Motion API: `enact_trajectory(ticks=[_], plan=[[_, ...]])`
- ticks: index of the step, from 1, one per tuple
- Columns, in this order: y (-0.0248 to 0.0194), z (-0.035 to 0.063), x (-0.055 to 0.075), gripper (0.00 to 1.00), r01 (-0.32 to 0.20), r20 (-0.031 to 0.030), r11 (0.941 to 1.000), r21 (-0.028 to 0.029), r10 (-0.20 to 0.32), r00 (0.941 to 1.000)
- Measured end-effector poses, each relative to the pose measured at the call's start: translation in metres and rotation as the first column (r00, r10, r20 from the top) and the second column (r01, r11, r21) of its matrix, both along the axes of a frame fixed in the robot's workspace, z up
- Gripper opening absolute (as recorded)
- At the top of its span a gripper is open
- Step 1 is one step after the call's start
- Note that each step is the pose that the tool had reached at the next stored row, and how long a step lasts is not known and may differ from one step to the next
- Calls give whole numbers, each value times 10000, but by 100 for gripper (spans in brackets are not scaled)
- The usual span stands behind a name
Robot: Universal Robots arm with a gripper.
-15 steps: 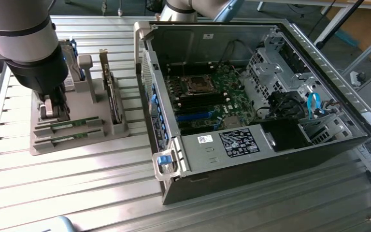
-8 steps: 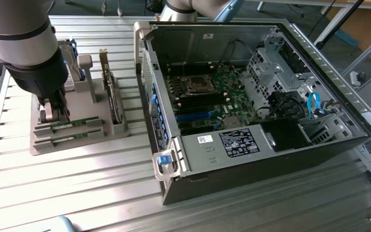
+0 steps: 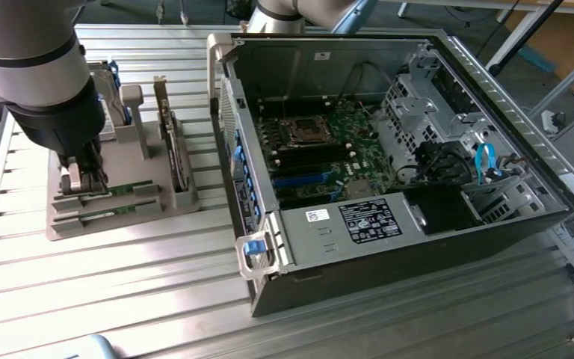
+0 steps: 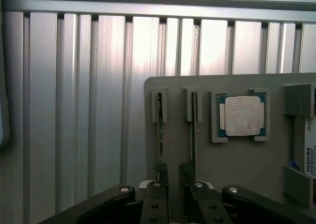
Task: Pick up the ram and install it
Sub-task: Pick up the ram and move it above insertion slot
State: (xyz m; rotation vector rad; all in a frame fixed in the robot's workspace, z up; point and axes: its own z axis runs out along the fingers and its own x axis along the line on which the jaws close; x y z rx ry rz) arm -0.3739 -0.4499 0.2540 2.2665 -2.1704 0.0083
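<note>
On the exterior view's left a grey tray (image 3: 162, 211) on the worktop (image 3: 117, 299) holds the ram (image 4: 159, 130) and a twin stick (image 4: 193, 130) on edge in slots; the hand (image 4: 174, 173) hangs open over their ends, gripping nothing; rightward, the open computer case (image 3: 317, 280) contains its motherboard (image 3: 337, 149).

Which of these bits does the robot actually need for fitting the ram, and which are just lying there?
Needed: hand, open at the ram sticks; grey holder; computer case.
Lying about: processor chip; hard drive; expansion card.
</note>
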Motion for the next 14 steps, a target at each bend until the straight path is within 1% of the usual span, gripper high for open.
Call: enact_trajectory(ticks=[2,4,9,14], plan=[[-21,0,0,24,0,0,10000,2,0,10000],[-32,0,0,24,0,0,10000,2,0,10000],[-33,-2,-1,24,1,0,10000,2,-1,10000],[-34,-46,0,24,0,0,10000,15,0,10000]])
